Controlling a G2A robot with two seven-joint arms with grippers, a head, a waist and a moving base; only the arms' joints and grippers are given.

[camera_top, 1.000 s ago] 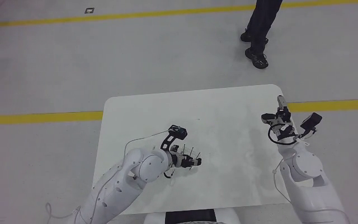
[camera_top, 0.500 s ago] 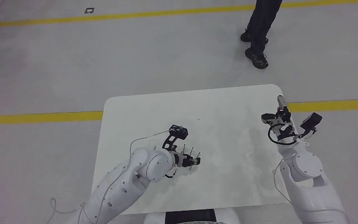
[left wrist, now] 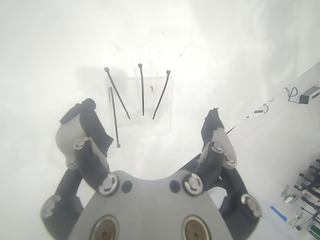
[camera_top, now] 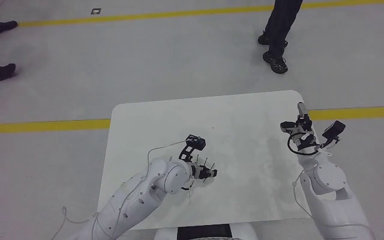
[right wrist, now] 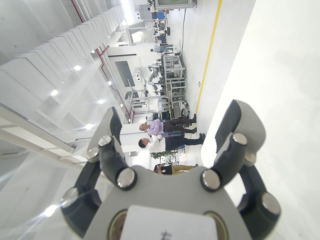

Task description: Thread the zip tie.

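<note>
Four zip ties (left wrist: 142, 88), prob. on clear block (left wrist: 161, 126); L gripper (left wrist: 148, 111) spread.

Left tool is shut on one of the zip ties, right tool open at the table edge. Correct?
Not quite. The left tool is open and holds nothing. The four zip ties lie on the table past its fingertips, as the left wrist view shows. The right tool is open at the table edge, as stated.
</note>
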